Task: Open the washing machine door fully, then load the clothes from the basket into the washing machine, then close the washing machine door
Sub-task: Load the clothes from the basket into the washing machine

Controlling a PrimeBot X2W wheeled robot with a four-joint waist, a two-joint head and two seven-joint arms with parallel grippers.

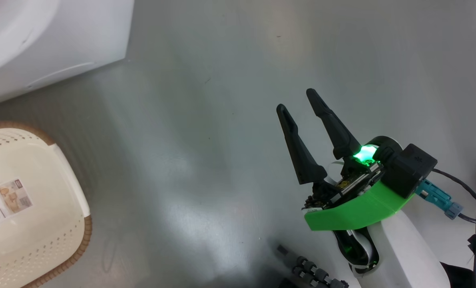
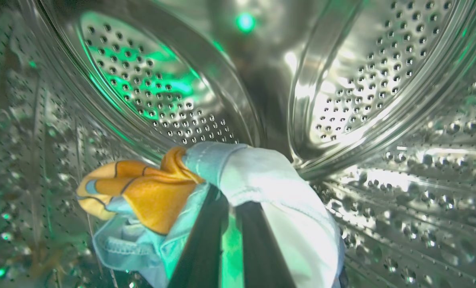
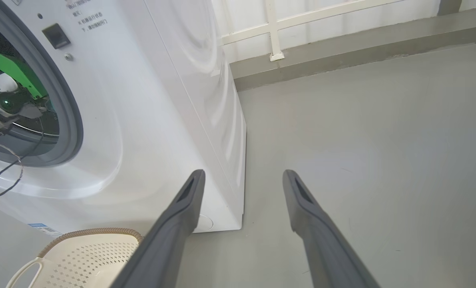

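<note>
Steel, perforated and washed in green light, curves all round my left gripper [image 2: 230, 205], which is inside the drum [image 2: 150, 92] of the washing machine [image 3: 150, 120]. Its jaws are pinched almost together on the clothes [image 2: 261, 188], a bunch of pale blue and white fabric with an orange print. The bundle is wrapped over and around both tips, the orange fold spilling to their left and the white lining draped to their right; whether it touches the drum wall I cannot tell. The step in hand, as I judge it, is the drop: I should part these jaws wide, let the cloth slide off by its own weight, then back straight out so no fold snags a tip and trails over the grey gasket [image 3: 72, 120]. Further right, the basket [image 1: 68, 216] sits on the floor [image 1: 206, 120] beside the machine, and my right gripper [image 1: 297, 100] hangs over bare floor well apart from both, jaws spread wide and holding nothing.
</note>
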